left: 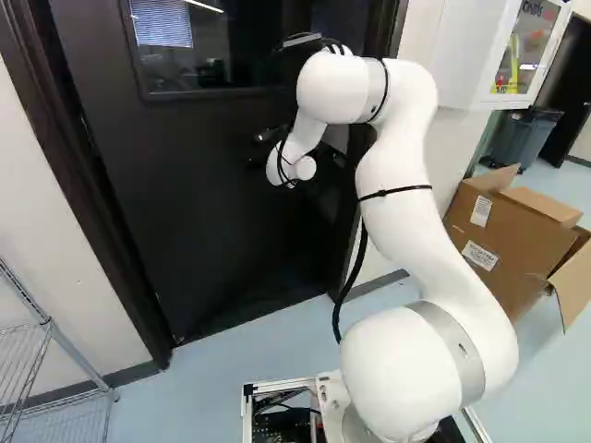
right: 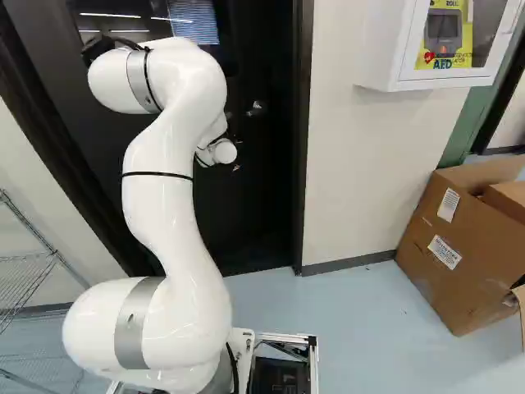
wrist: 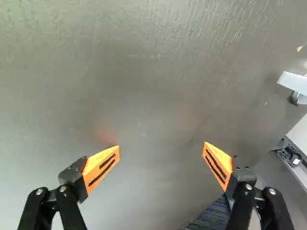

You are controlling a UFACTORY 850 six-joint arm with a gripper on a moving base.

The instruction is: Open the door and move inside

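Observation:
The dark door [left: 212, 212] with a window [left: 208, 41] stands ahead of the arm; whether it is ajar I cannot tell. My gripper [left: 263, 146] is a dark shape at the arm's end, hard to make out before the door. In the wrist view the gripper [wrist: 161, 147] stands open, its orange-padded fingers wide apart, with only the door's plain face [wrist: 153, 86] ahead and nothing between them. A silver handle [wrist: 291, 84] lies off to one side, beyond the finger nearer it. Shiny door hardware [right: 257, 107] shows beside the wrist in the right base view.
Dark frame posts [right: 303, 139] flank the door. A wire rack [left: 55, 341] stands at the left of the left base view. Cardboard boxes [right: 463, 246] sit on the floor to the right, below a white wall cabinet [right: 443, 49]. A grey bin [left: 524, 138] is farther back.

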